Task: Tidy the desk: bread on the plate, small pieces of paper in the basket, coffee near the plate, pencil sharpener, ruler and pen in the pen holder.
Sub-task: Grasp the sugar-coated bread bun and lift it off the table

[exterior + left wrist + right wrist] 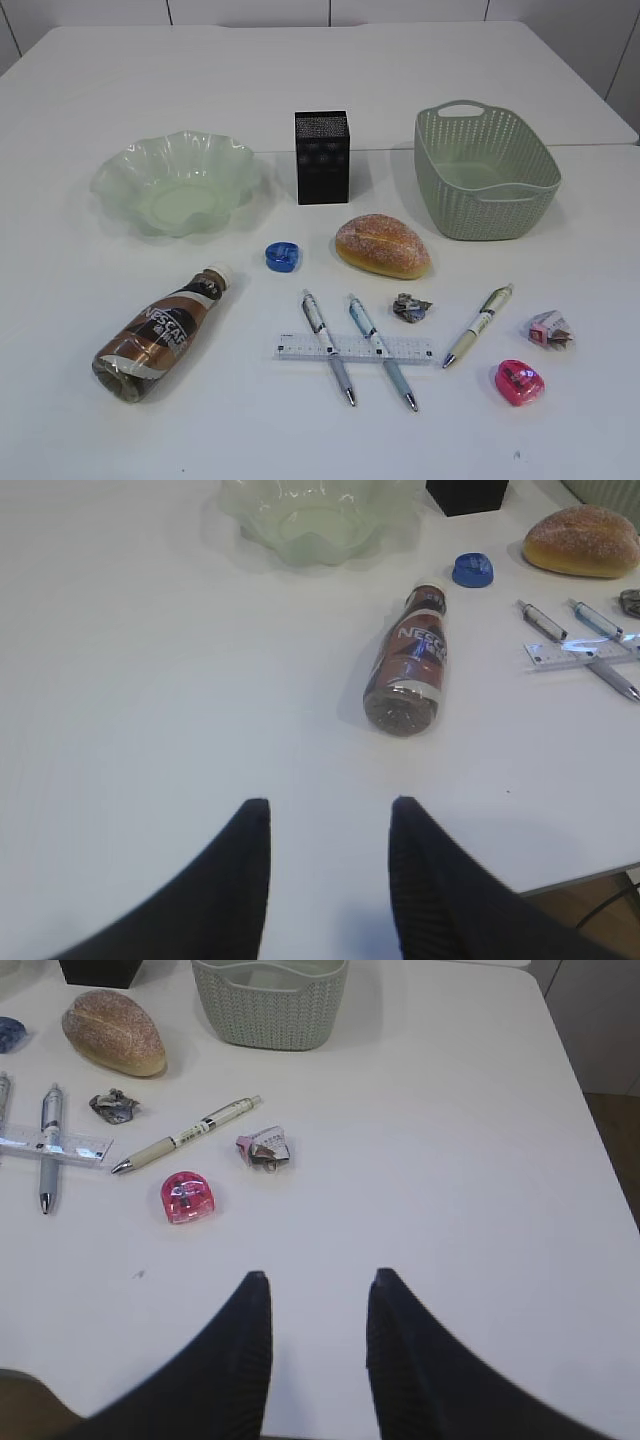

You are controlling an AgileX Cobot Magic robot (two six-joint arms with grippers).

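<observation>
Coffee, a brown bottle (160, 335) lying on its side at the front left of the bench (120, 80), looks like the nearest job for the left hand (325, 875): I would grip it across the middle of the body, jaws square to its length so it cannot roll, and stand it beside the pale green plate (176, 183) behind it. Moving rightward, a blue sharpener (282, 256) sits ahead of the black pen holder (322, 157), the bread (383, 245) lies near the middle, and two pens (328, 347) cross the clear ruler (355, 348); lift those pens first. Farther right lie a paper scrap (412, 307), a third pen (479, 324), a pink sharpener (519, 381), another scrap (550, 329) and the basket (486, 170). Both hands hover well above bare bench at the near edge, the right hand (315, 1345) like the left, jaws partly apart and holding nothing.
</observation>
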